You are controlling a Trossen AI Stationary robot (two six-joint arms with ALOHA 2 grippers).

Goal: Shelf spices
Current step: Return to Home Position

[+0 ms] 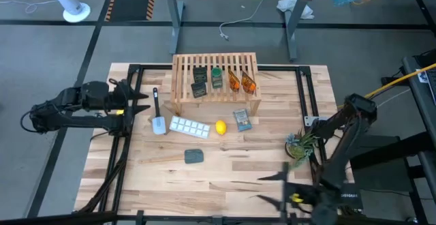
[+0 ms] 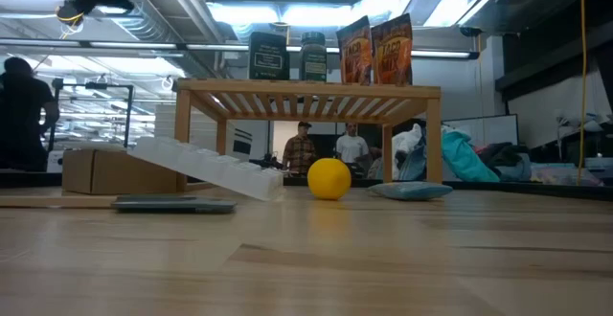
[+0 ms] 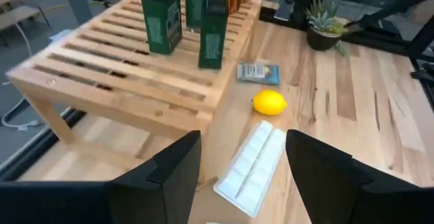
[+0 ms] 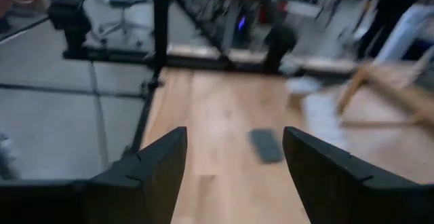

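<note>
The light wooden shelf (image 1: 215, 82) stands at the table's far middle. On its slatted top the spices stand upright on their bases: two dark boxes (image 3: 163, 17) (image 3: 213, 30), a green-lidded jar (image 1: 216, 77) and two orange packets (image 2: 374, 50). My left gripper (image 1: 143, 102) hangs open over the table's left side, left of the shelf, with nothing between its fingers (image 3: 173, 173). My right gripper (image 1: 271, 188) is open above the table's near right part, far from the shelf and pointing toward the table's left.
In front of the shelf lie a white ice tray (image 1: 189, 126), a lemon (image 1: 221, 127) and a blue-grey packet (image 1: 241, 119). A spatula (image 1: 157, 114) lies left of them, a dark grey-headed one (image 1: 194, 155) nearer. A potted plant (image 1: 300, 146) stands at the right.
</note>
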